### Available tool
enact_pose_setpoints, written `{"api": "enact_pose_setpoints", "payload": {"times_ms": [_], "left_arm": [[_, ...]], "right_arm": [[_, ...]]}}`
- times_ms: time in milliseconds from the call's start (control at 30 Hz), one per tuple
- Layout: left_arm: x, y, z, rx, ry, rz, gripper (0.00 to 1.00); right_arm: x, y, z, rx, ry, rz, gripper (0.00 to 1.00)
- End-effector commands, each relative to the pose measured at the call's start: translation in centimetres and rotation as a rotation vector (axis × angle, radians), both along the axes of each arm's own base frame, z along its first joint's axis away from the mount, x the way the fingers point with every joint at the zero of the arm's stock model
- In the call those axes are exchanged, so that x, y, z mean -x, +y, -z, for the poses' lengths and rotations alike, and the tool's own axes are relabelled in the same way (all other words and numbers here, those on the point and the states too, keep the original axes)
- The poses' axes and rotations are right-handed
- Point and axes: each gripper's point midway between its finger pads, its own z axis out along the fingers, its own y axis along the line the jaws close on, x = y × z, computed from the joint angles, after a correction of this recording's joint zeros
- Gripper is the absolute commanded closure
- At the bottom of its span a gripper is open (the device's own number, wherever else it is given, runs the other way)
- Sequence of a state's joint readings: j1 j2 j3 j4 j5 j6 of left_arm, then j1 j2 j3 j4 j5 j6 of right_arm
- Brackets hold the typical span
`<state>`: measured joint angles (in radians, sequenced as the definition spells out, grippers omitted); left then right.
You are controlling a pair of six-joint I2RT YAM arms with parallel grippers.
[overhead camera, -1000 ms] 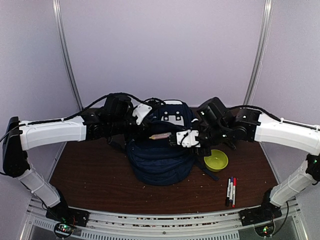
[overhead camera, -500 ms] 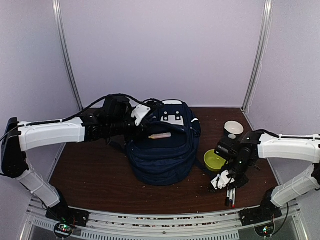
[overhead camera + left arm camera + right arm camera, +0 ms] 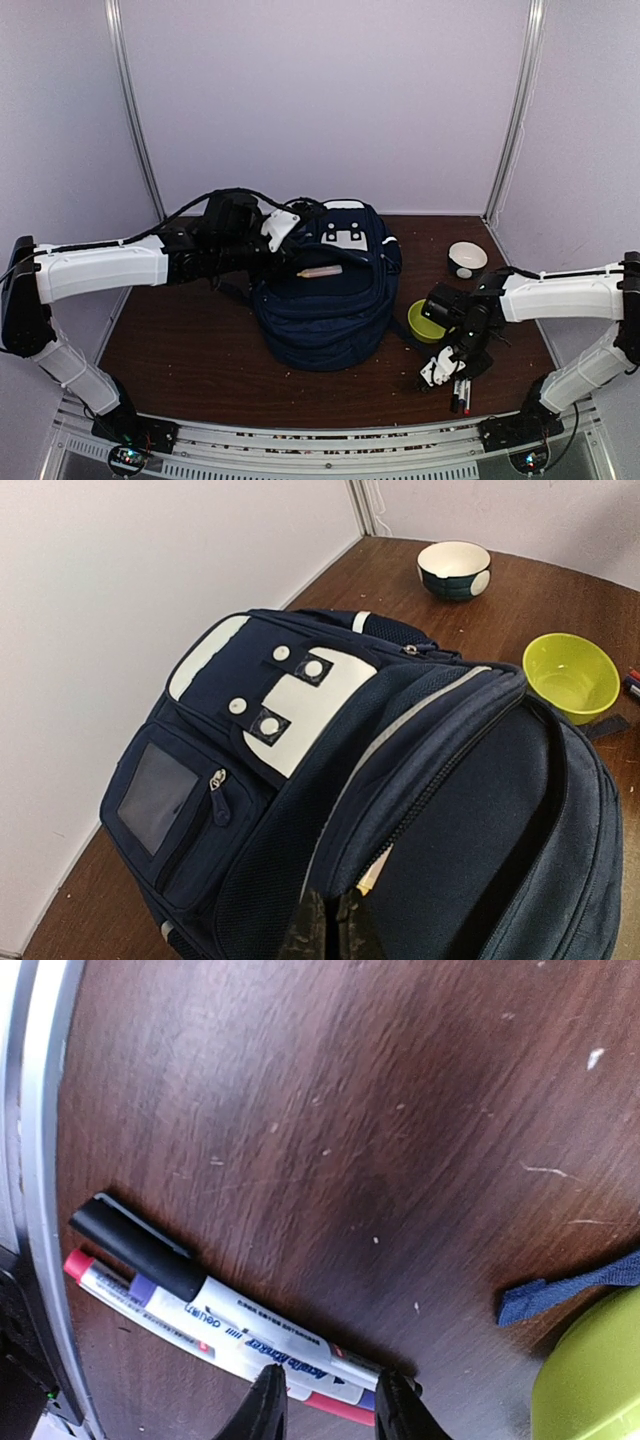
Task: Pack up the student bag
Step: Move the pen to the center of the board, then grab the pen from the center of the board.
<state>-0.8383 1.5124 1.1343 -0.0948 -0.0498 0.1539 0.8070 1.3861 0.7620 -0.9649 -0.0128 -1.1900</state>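
The navy student bag (image 3: 325, 300) stands mid-table, white patches near its top (image 3: 290, 695). My left gripper (image 3: 281, 240) is shut, pinching the edge of the bag's top opening (image 3: 325, 932). A beige stick-like thing (image 3: 320, 271) lies across the opening, and a pale tip shows in the gap (image 3: 375, 872). My right gripper (image 3: 446, 368) is open and low over the markers (image 3: 461, 393) at the front right. In the right wrist view its fingertips (image 3: 325, 1410) straddle the white barrels of the black-capped and blue-capped markers (image 3: 240, 1325).
A lime-green bowl (image 3: 428, 322) sits right of the bag, also in the left wrist view (image 3: 568, 673) and the right wrist view (image 3: 595, 1385). A white and dark bowl (image 3: 466, 258) stands at the back right. A blue strap end (image 3: 570, 1290) lies near the markers. The table's metal front edge (image 3: 40, 1160) is close.
My right arm left the bag's opening, swung to the front right and came down over the markers. The beige thing stays on the bag. The left arm has not moved.
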Motion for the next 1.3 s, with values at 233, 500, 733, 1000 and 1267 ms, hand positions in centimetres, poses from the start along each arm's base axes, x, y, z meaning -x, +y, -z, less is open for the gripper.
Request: {"api": "enact_pose_setpoints", "payload": {"times_ms": [233, 500, 733, 1000, 1267], "left_arm": [[-1.4, 1.2, -3.8, 0.079, -0.092, -0.067, 1.00], [-1.3, 1.2, -3.7, 0.080, -0.085, -0.066, 1.00], [-1.3, 1.2, -3.8, 0.081, -0.087, -0.064, 1.00], [-1.3, 1.3, -4.1, 0.078, -0.092, -0.065, 1.00], [-1.5, 1.3, -4.4, 0.073, -0.098, -0.067, 1.00]], "right_arm": [[-0.7, -1.0, 1.7, 0.034, -0.058, -0.021, 0.69], [-0.9, 0.9, 2.0, -0.015, -0.015, 0.030, 0.72], [-0.4, 4.3, 1.8, -0.099, 0.077, 0.091, 0.76], [0.0, 9.0, 0.9, -0.176, 0.141, 0.116, 0.87], [-1.4, 13.7, -6.7, -0.322, 0.135, 0.125, 0.92]]}}
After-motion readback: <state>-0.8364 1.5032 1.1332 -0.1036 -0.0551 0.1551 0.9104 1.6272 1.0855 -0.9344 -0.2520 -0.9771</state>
